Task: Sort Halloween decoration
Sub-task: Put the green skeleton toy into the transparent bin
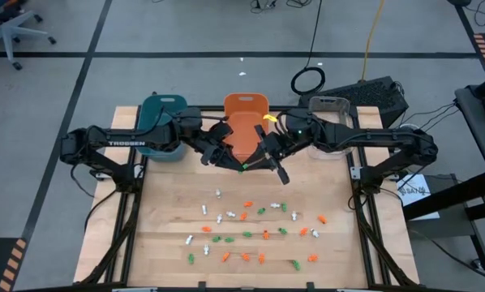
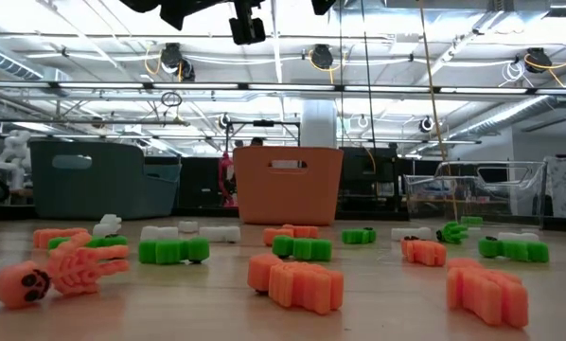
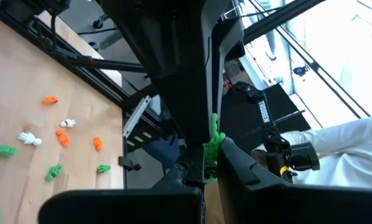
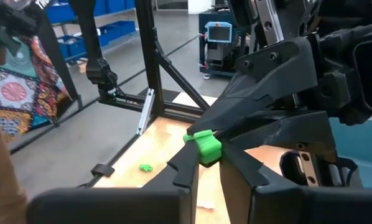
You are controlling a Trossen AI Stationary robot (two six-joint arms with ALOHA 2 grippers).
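From above, both tools meet over the orange plastic bin (image 1: 245,122), well behind the trinkets scattered on the wooden desk (image 1: 169,211). Each wrist view shows a small green plastic trinket (image 4: 204,144) pinched between tools (mid-handover, probably).

The two dark grippers meet over the big orange plastic bin (image 1: 244,122) and hide part of it. The tiny green plastic trinket (image 4: 204,144) is mostly covered by dark fingers (image 4: 236,171), so its shape is unclear.
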